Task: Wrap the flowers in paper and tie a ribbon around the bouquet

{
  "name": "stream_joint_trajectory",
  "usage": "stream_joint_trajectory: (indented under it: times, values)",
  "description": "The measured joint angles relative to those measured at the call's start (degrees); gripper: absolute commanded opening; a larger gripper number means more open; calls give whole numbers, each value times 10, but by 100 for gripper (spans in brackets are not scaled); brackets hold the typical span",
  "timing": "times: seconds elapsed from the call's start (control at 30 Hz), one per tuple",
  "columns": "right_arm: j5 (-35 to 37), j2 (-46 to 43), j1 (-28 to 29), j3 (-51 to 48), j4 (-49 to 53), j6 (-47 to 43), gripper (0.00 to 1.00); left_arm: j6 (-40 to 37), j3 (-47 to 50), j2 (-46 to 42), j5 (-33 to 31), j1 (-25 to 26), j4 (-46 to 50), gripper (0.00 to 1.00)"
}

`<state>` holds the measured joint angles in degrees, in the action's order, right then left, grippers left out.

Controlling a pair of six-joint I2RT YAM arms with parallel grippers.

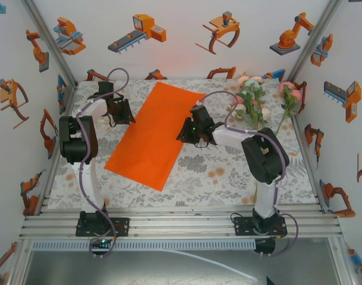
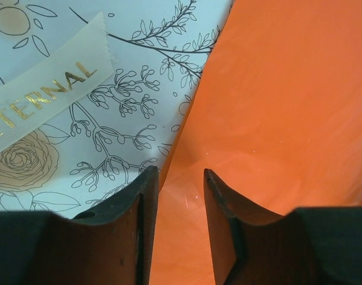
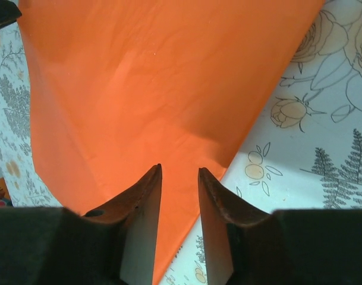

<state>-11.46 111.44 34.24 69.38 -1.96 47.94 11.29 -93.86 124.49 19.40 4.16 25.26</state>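
Working on the paper [image 1: 157,130], spread flat and slantwise on the table [image 1: 228,172], ready to take stems. Straddles its left edge with the left gripper [image 2: 181,175], jaws narrow but not pinched; likewise its right edge with the right gripper [image 3: 179,172], probably to lift or square it. Leaves the flowers [image 1: 252,98] far right and the ribbon [image 2: 44,89] just left of the paper, for later

Flat orange paper [image 1: 157,127] between left hand [image 1: 125,115] and right hand [image 1: 187,133], flowers [image 1: 251,98] at the table's [image 1: 228,172] far-right corner.
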Motion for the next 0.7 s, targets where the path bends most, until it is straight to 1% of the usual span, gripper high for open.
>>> stream_joint_trajectory:
  times: [0.13,0.4,0.7]
  values:
    - [-2,13,0,9,0,0,31,0,-2,0,7,0,1,28]
    - [-4,28,0,30,12,-4,30,0,-5,0,24,0,3,28]
    - [-6,48,0,46,13,-16,28,9,-7,0,80,0,4,33]
